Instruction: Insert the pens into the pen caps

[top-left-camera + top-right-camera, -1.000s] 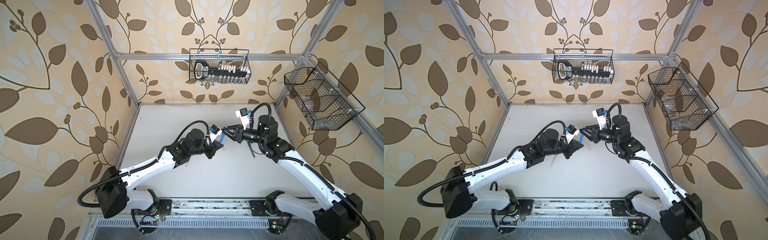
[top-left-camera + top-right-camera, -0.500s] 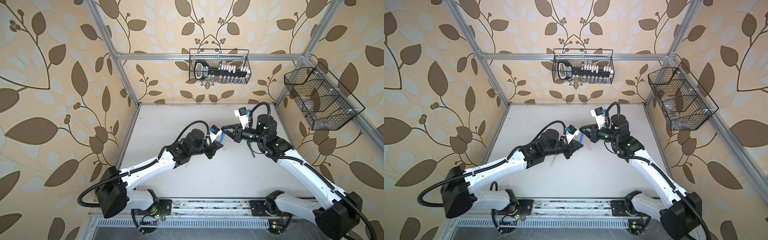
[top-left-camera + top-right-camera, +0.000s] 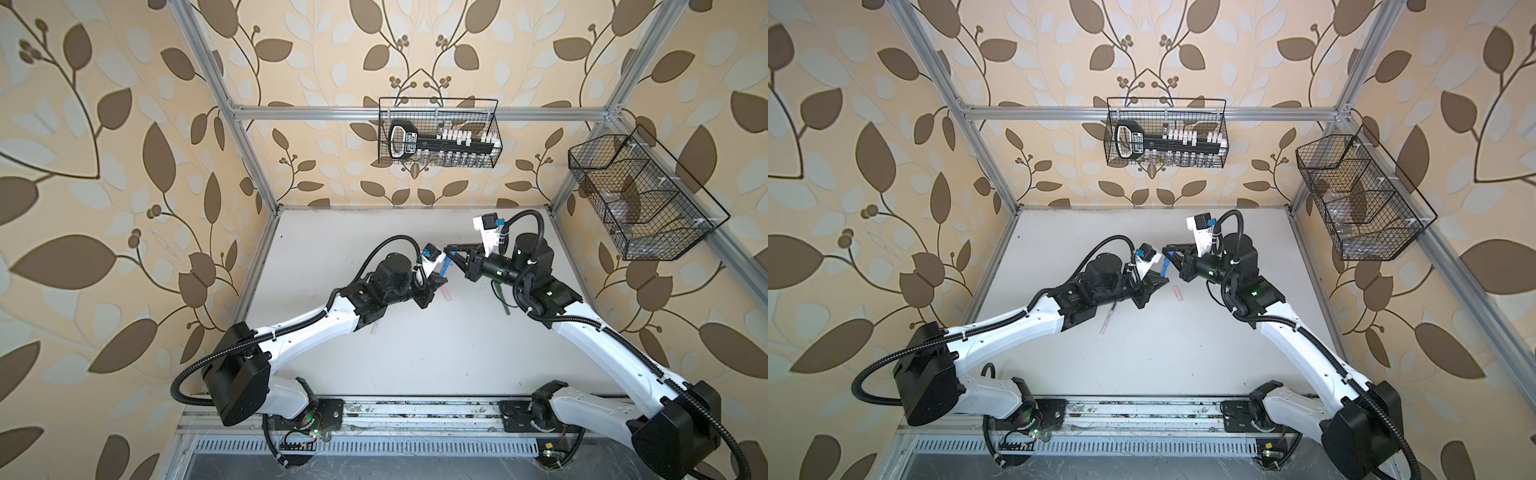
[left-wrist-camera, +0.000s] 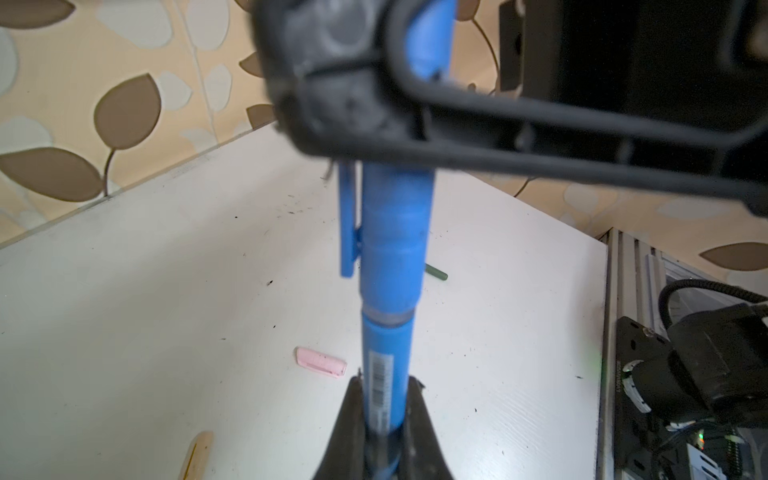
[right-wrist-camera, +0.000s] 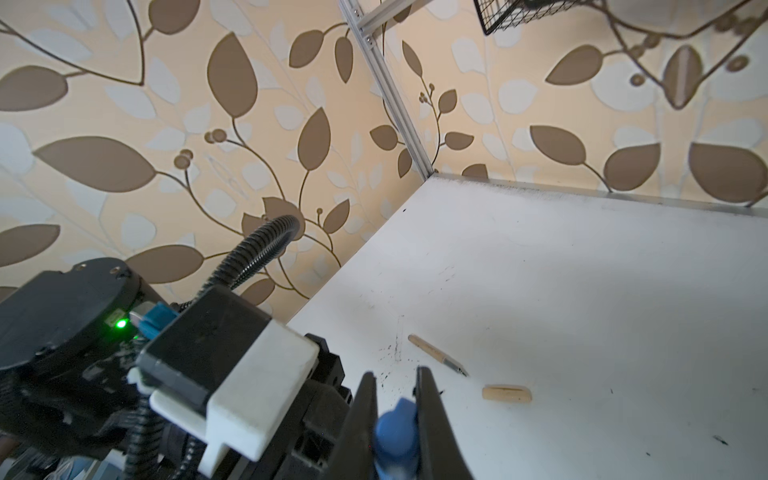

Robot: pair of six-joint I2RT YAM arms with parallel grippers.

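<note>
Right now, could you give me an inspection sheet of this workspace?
Surface: white table, flecked with dark specks.
Job's things: blue pen with blue cap over its end, held in the air; pink cap, tan pen, tan cap, green pen and pink pen lying loose.
Clutter: nothing seen.
Hands: left hand shut on the blue pen; right hand shut on the blue cap.
Cables: black ribbed hose looped over each arm.
Surroundings: leaf wallpaper, metal frame, back basket, side basket.

Bright, even daylight, soft shadows, bowed wide-angle edges, close-range blur in wrist views.
</note>
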